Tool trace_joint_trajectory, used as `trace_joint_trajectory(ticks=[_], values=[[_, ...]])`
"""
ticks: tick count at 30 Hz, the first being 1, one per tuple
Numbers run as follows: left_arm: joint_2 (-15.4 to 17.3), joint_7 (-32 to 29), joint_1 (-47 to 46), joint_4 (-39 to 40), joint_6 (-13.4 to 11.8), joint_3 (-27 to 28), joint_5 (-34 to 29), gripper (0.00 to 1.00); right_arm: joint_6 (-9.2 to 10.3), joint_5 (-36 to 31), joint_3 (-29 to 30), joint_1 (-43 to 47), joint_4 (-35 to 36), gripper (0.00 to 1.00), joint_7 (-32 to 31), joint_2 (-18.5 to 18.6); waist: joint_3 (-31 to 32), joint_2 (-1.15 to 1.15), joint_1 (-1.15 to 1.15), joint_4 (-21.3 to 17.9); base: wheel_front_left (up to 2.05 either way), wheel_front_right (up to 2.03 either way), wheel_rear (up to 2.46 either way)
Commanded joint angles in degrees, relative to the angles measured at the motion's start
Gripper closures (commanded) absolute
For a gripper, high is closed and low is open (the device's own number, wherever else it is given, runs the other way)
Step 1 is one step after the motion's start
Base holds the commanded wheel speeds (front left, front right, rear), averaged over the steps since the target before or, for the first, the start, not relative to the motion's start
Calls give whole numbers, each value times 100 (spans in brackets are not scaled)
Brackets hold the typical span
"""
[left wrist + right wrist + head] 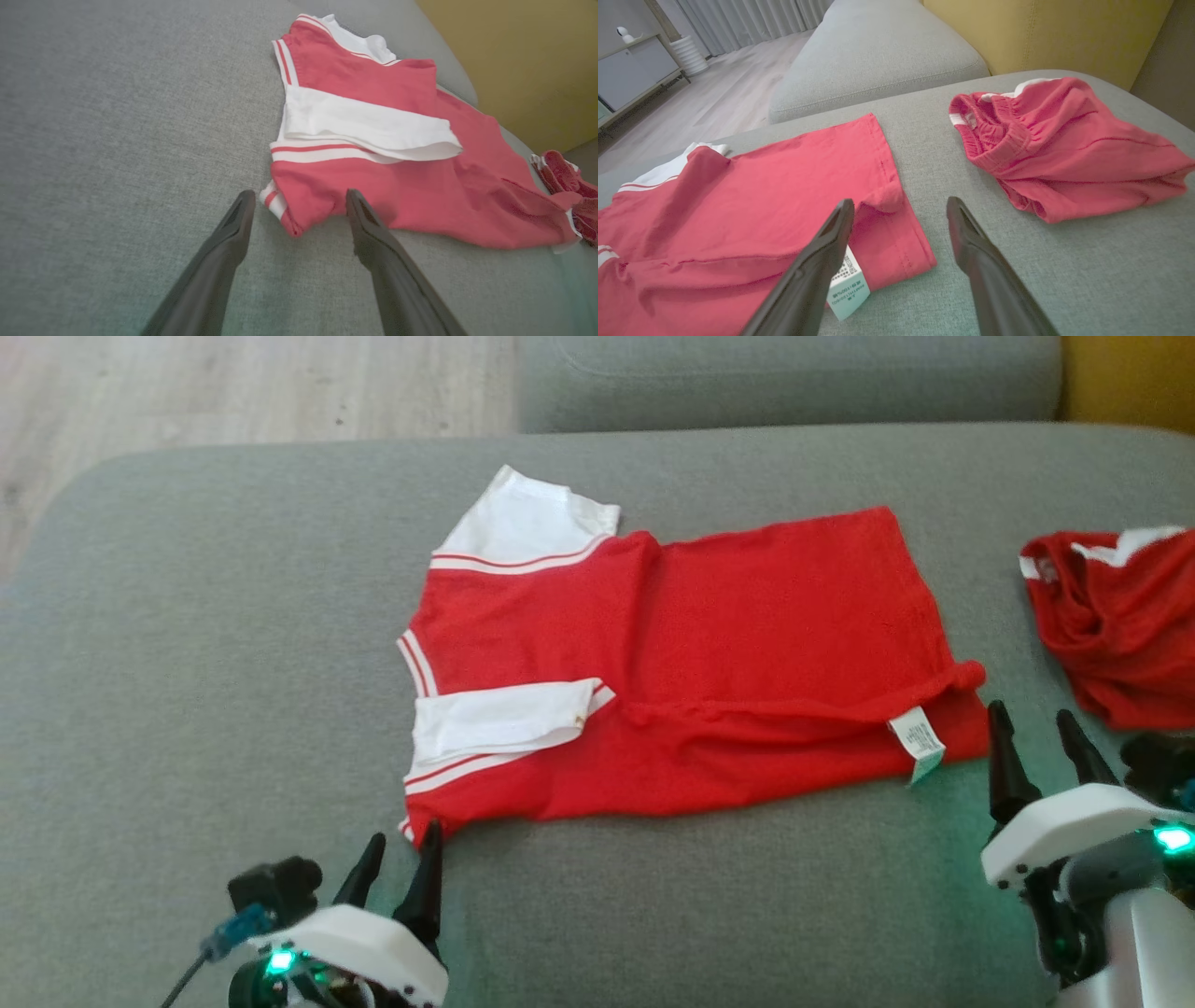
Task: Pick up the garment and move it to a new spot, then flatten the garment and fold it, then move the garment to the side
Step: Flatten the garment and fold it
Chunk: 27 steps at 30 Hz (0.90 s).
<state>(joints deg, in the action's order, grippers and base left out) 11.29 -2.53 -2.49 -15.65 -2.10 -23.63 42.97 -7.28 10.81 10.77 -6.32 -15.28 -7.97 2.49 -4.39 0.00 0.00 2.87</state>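
Red shirt (691, 653) lies on the grey sofa (187, 663), long axis 9 to 3 o'clock in the head view. Its 7 o'clock corner sits between the fingers of the left pincer (405, 833), spread and empty; the right pincer (1031, 712), likewise spread, flanks the 4 o'clock hem corner, possibly touching.

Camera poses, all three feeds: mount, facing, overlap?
Head: from head, down at red T-shirt with white sleeves on grey fabric sofa cushion; left claw, right claw at bottom corners.
Left wrist: from left wrist, along open left claw at T-shirt's collar-end corner.
Right wrist: from right wrist, along open right claw at T-shirt's hem, crumpled red shorts.
Shared: all show T-shirt, shorts.
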Motion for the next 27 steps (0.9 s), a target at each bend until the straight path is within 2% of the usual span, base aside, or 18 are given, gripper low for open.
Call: trace_joint_trajectory(ticks=[1,6,15,18,19,20,21,22,23,27], values=[[-12,6,-360,94,-45,274,48,0,-21,31,-179,-153,236,0,70,39,-87,0,0,-90,0,0,0],[-86,-20,-558,-377,-145,398,168,0,-21,44,-301,-218,214,0,104,39,-254,0,0,-261,0,0,0],[-249,12,-797,-980,-35,430,338,1,-21,33,-331,-574,-395,0,211,39,-503,0,0,-297,0,0,0],[-300,31,-863,-1093,9,394,346,34,-21,8,-322,-780,-758,0,231,39,-559,0,0,-267,0,0,0],[-318,36,-881,-1117,25,378,348,49,-21,-20,-323,-842,-900,0,202,39,-572,0,0,-251,0,0,0],[-335,43,-899,-1138,40,363,348,56,-21,-38,-324,-902,-1030,0,186,39,-584,0,0,-231,0,0,0],[-351,51,-918,-1157,55,345,346,69,-21,-35,-314,-960,-1162,0,175,39,-595,0,0,-207,0,0,0],[-366,63,-931,-1175,69,332,346,77,-21,-33,-307,-1016,-1302,0,152,39,-600,0,0,-190,0,0,0],[-377,87,-942,-1187,86,323,345,100,-21,-7,-302,-1074,-1435,0,141,39,-604,0,0,-174,0,0,0],[-407,223,-947,-1203,141,303,331,100,-21,142,-222,-1303,-1977,2,117,39,-593,0,0,-122,0,0,0]])
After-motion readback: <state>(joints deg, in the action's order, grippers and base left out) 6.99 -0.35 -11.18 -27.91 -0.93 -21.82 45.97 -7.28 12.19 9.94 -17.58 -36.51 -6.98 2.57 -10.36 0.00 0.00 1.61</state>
